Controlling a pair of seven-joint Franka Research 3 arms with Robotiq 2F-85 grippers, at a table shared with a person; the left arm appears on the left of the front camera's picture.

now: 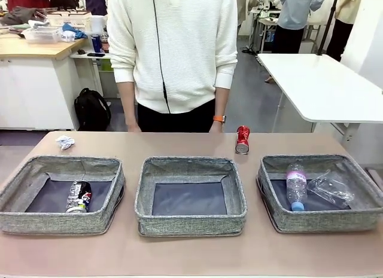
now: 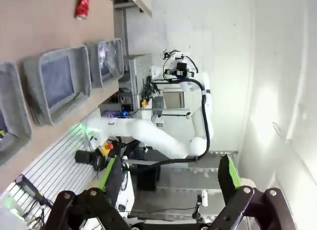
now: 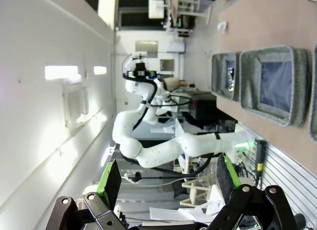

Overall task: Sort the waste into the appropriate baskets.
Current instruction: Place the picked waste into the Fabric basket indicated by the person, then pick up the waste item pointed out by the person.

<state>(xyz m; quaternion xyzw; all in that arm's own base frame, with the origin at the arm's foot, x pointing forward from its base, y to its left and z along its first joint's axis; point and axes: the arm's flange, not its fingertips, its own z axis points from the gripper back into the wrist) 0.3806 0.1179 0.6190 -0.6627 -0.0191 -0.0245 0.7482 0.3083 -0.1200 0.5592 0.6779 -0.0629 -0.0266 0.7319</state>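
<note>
We judge the sorting partly done: the dark can lies in the basket at lower left, the bottle and plastic film lie in the basket at lower right, and the middle basket shows its bare dark bottom. The red can and the paper wad sit on the tabletop beyond the baskets, near the person. The next move, we think, calls for a long reach over the baskets to one of them, probably the red can, bound for the dark can's basket. The front view gives us the baskets' contents plainly. The wrist views add the left tool and right tool, each with jaws wide apart, gripping nothing, well away from the tabletop.
</note>
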